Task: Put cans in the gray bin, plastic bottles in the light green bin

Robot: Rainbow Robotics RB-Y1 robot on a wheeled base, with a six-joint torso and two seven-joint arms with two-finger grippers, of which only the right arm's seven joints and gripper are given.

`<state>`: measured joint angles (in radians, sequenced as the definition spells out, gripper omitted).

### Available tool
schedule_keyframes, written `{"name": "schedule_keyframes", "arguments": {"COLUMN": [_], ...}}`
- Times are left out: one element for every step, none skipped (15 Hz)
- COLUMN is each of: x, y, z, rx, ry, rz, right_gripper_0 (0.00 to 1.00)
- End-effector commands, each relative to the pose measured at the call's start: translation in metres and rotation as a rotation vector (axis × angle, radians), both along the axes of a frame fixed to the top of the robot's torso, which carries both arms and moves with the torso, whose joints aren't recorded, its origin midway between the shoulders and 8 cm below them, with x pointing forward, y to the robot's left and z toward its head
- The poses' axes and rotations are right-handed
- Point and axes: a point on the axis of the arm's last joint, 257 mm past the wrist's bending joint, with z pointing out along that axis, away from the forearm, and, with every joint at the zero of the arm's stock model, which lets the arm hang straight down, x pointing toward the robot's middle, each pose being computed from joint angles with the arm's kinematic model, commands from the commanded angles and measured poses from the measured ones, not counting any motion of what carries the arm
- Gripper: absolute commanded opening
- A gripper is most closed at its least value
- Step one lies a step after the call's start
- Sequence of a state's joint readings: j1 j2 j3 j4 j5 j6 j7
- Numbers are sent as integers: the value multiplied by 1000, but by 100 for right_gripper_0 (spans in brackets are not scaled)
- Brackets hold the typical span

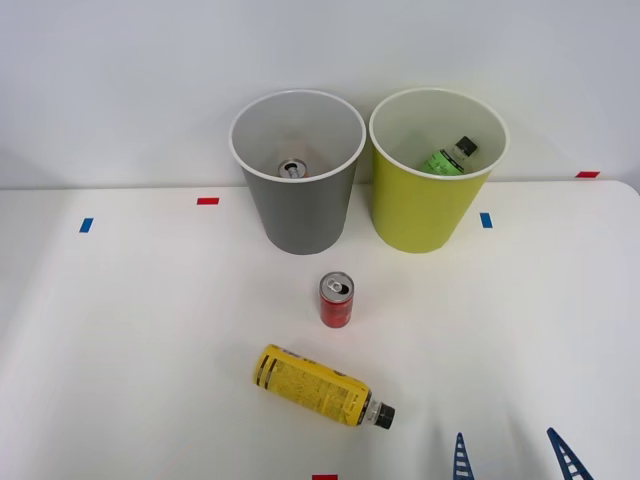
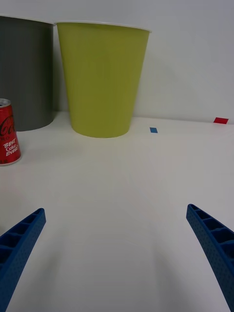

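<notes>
Red can point(image 1: 336, 300) upright, well apart from the wide-open, empty end effector point(image 1: 512, 456).

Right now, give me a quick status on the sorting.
Right pincer open, empty. Red can upright and yellow bottle lying on table, unsorted. One can in gray bin, green-label bottle in light green bin. Nothing blocking.

can point(image 1: 336, 300) before bins point(image 1: 298, 170), bottle point(image 1: 320, 387) nearer
</notes>
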<state>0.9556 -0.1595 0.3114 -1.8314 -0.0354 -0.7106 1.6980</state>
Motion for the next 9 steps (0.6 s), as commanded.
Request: {"name": "schedule_keyframes", "arguments": {"x": [0, 0, 0, 0, 0, 0, 0, 0, 0], "y": [0, 0, 0, 0, 0, 0, 0, 0, 0], "z": [0, 0, 0, 0, 0, 0, 0, 0, 0], "rx": [0, 0, 0, 0, 0, 0, 0, 0, 0], "ry": [0, 0, 0, 0, 0, 0, 0, 0, 0], "rz": [0, 0, 0, 0, 0, 0, 0, 0, 0], "right_gripper_0": [100, 100, 100, 100, 100, 100, 100, 100, 100]}}
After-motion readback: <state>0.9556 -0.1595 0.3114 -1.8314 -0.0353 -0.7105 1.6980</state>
